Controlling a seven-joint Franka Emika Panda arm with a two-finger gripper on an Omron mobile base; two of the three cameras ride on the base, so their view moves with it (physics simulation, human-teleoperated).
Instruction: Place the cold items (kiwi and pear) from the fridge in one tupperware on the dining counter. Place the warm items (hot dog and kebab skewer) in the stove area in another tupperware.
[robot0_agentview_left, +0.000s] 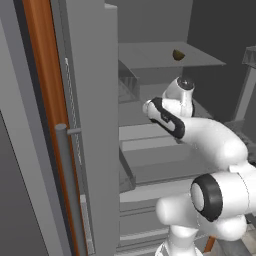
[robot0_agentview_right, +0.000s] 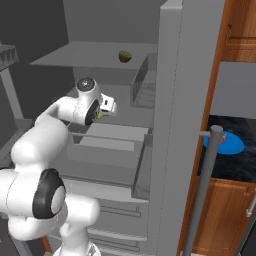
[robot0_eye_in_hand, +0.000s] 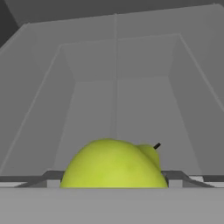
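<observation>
A yellow-green pear (robot0_eye_in_hand: 111, 164) with a short dark stem fills the gap between my fingertips, and both fingers press its sides. My gripper (robot0_eye_in_hand: 113, 180) is shut on the pear inside the open fridge. In the right base view the gripper (robot0_agentview_right: 105, 112) reaches in at the middle shelf, and a sliver of the green pear (robot0_agentview_right: 100, 116) shows under the hand. The brown-green kiwi (robot0_agentview_left: 178, 54) (robot0_agentview_right: 125, 56) sits on the upper shelf, above and behind the hand. The tupperware is out of view, but a piece of the warm food shows on the blue plate.
The open fridge door (robot0_agentview_left: 95, 125) with its grey bar handle (robot0_agentview_left: 64, 175) stands close on the left. Another door edge and handle (robot0_agentview_right: 206, 190) stand on the right. Drawers (robot0_agentview_right: 107, 145) lie below the hand. A blue plate (robot0_agentview_right: 223, 143) rests on a dark counter.
</observation>
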